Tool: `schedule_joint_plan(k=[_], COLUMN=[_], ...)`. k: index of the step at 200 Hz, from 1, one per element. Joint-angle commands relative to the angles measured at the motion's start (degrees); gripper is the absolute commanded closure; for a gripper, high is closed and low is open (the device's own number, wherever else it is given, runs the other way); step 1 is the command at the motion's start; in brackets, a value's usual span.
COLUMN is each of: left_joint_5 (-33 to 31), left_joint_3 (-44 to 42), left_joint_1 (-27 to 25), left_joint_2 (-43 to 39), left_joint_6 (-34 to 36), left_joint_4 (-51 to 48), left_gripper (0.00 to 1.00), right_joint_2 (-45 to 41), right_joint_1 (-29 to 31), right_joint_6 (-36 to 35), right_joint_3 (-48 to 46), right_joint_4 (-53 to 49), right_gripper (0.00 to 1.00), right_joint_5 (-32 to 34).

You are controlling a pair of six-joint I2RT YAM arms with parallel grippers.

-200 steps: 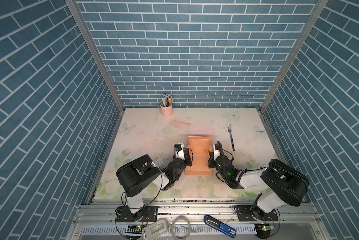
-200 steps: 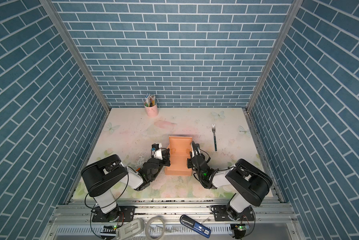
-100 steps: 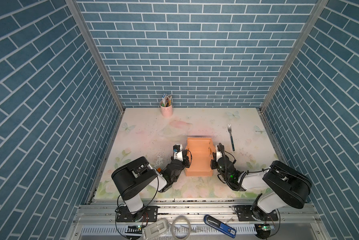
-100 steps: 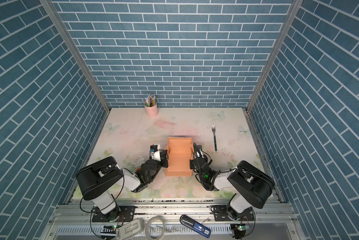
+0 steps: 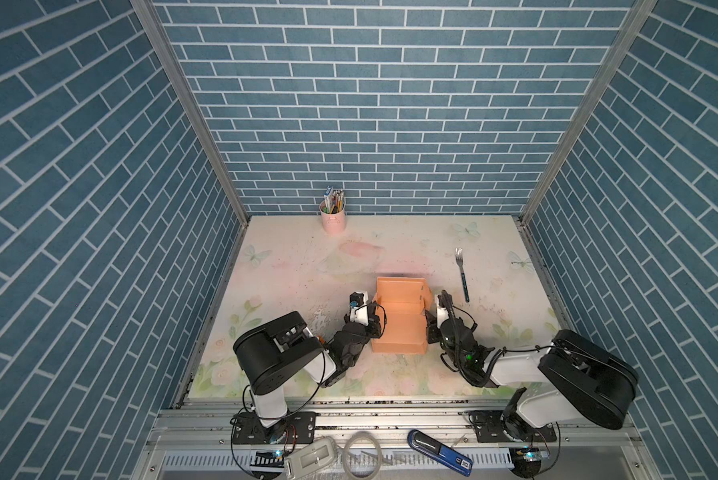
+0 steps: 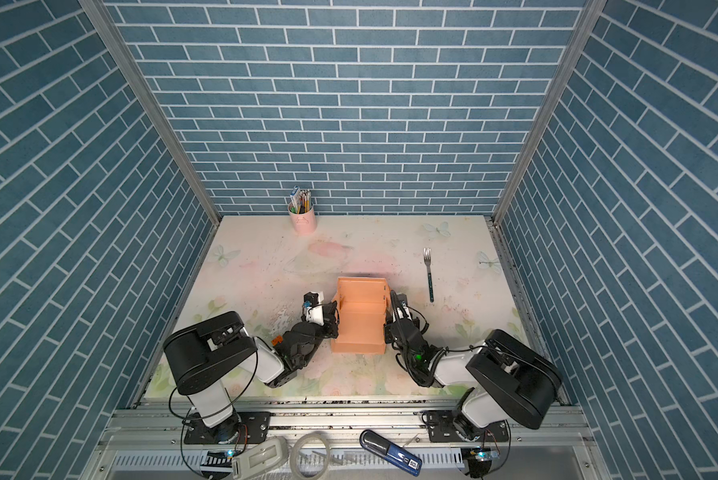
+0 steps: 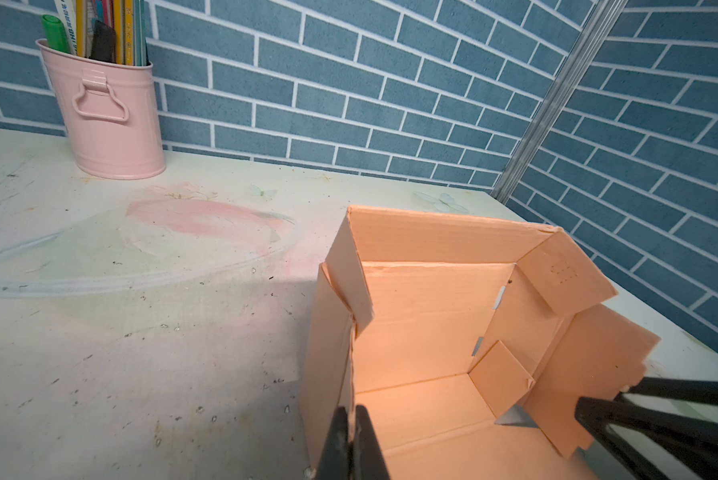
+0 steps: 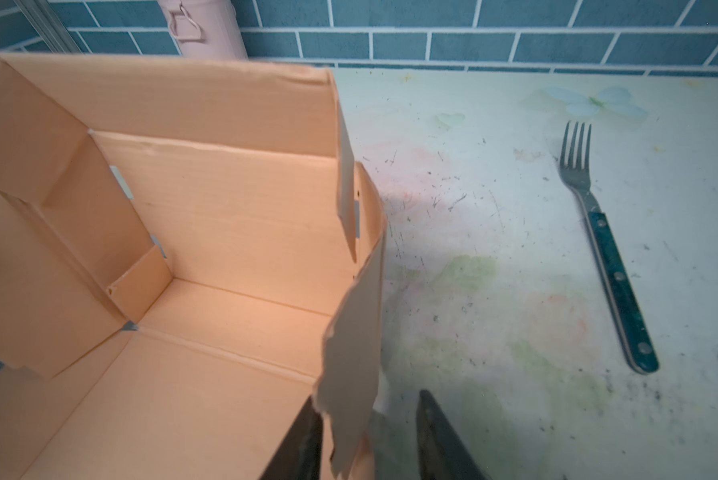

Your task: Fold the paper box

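The peach-orange paper box [image 5: 399, 328] [image 6: 359, 328] stands half-formed mid-table, open at the top, with its back and side walls raised. My left gripper [image 7: 351, 419] is shut on the box's left side wall [image 5: 376, 320]. My right gripper [image 8: 370, 403] is open; the box's ragged right side flap hangs loosely between its spread fingers [image 8: 428, 411]. In both top views the grippers flank the box, the left gripper [image 6: 334, 318] on one side and the right gripper [image 6: 388, 322] on the other. The box interior [image 7: 424, 324] [image 8: 224, 249] is empty.
A fork [image 5: 462, 274] [image 8: 607, 249] lies on the table right of the box. A pink cup of pens [image 5: 332, 216] [image 7: 108, 112] stands at the back wall. Tools, among them a blue-handled one [image 5: 440, 451], lie on the front rail. Blue brick walls enclose three sides.
My right gripper's jaws have parted and released the box's right flap. The left gripper stays clamped on the left wall.
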Motion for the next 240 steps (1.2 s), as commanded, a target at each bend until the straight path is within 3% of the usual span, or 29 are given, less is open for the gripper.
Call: schedule_joint_plan(k=[1, 37, 54, 79, 113, 175, 240], left_joint_5=[-0.8, -0.7, -0.5, -0.4, 0.1, 0.3, 0.4], left_joint_3=[-1.1, -1.1, -1.2, -1.1, -1.1, -1.4, -1.0], left_joint_1=[-0.5, -0.6, -0.5, -0.5, -0.6, -0.5, -0.5], left_joint_2=[-0.1, 0.0, 0.0, -0.1, -0.2, -0.6, -0.4], left_joint_6=[1.3, 1.5, 1.6, 1.6, 1.4, 1.6, 1.7], left_joint_4=[-0.2, -0.1, -0.2, -0.1, -0.1, -0.1, -0.1], left_gripper=[0.98, 0.98, 0.98, 0.99, 0.99, 0.99, 0.99], right_joint_2=[-7.3, -21.2, -23.8, -19.1, -6.1, 9.9, 8.4], right_joint_1=[0.4, 0.2, -0.4, -4.3, -7.1, -7.6, -7.4], right_joint_6=[-1.8, -3.7, -3.6, -0.4, 1.7, 1.5, 3.1], right_joint_3=[0.0, 2.7, 7.2, 18.3, 33.7, 46.3, 40.4], right_joint_4=[-6.4, -19.5, -27.3, -38.8, -48.9, -50.3, -46.0], right_gripper=[0.52, 0.51, 0.51, 0.51, 0.51, 0.54, 0.61], right_joint_5=[-1.1, -1.9, -2.8, -10.6, -17.4, -19.4, -18.5])
